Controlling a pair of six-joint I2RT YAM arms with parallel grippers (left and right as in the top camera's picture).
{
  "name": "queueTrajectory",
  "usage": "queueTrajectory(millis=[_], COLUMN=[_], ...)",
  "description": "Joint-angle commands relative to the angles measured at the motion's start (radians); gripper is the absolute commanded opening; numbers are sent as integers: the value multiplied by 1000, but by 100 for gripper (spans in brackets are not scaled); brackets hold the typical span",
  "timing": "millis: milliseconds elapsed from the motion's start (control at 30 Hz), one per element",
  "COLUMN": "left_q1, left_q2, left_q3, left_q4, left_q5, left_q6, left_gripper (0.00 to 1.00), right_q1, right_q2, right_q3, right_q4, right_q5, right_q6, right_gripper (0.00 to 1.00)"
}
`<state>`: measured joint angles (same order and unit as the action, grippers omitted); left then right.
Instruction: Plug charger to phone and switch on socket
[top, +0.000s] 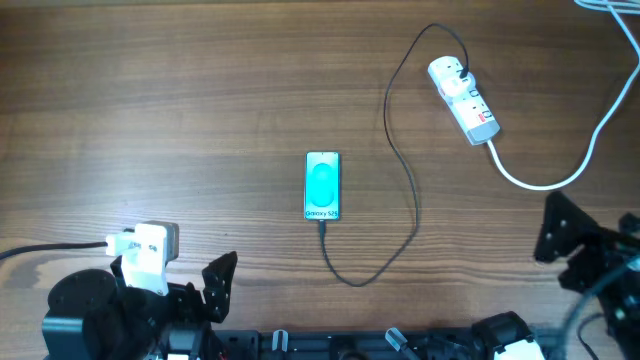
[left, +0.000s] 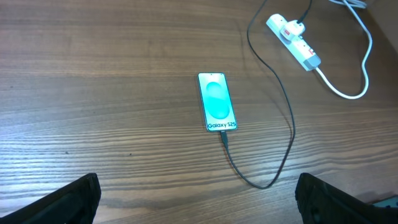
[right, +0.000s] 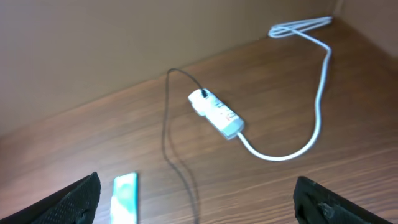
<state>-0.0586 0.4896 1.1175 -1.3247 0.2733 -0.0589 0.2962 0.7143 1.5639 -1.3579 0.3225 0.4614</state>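
The phone (top: 322, 186) at centre frame had a bright cyan screen and a white band with dark lettering. The charger (top: 387, 110) was black, its plug (top: 452, 73) white. The socket (top: 466, 103), upper right, was white with red marks, its lead (top: 545, 186) white. The table (top: 150, 100) was brown woodgrain.

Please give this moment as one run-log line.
cable at phone | plug in socket, on/off unclear | left gripper open | right gripper open

We see the phone (top: 322, 186) flat, cyan screen up. The black charger (top: 357, 284) loops from its near end to the white socket (top: 463, 98), plugged in.
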Motion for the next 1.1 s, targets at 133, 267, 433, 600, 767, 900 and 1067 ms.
queueTrajectory(millis=[133, 267, 433, 600, 767, 900, 1067], left_q1=[5, 5, 5, 5, 5, 5, 5], left_q2=[-3, -3, -3, -3, -3, -3, -3], left_q3=[2, 2, 2, 2, 2, 2, 2], left_q4=[2, 2, 2, 2, 2, 2, 2], left_q5=[-10, -10, -10, -10, -10, -10, -10], left_q6=[-6, -6, -6, -6, -6, -6, -6], left_gripper=[100, 100, 100, 100, 100, 100, 100], right_q1=[-141, -246, -305, -318, -320, -320, -320], right_q2=[-195, -349, -546, -700, -711, -711, -711], right_q3=[-427, -698, -1015, -1244, -1387, -1455, -1516], right_q4=[522, 860, 1149, 1314, 1444, 1470, 1470], right_q5=[-290, -492, -491, -381, -383, -382, -363], right_q6=[-380, -484, -395, -216, -224, -226, -227], right_gripper=[100, 100, 100, 100, 100, 100, 100])
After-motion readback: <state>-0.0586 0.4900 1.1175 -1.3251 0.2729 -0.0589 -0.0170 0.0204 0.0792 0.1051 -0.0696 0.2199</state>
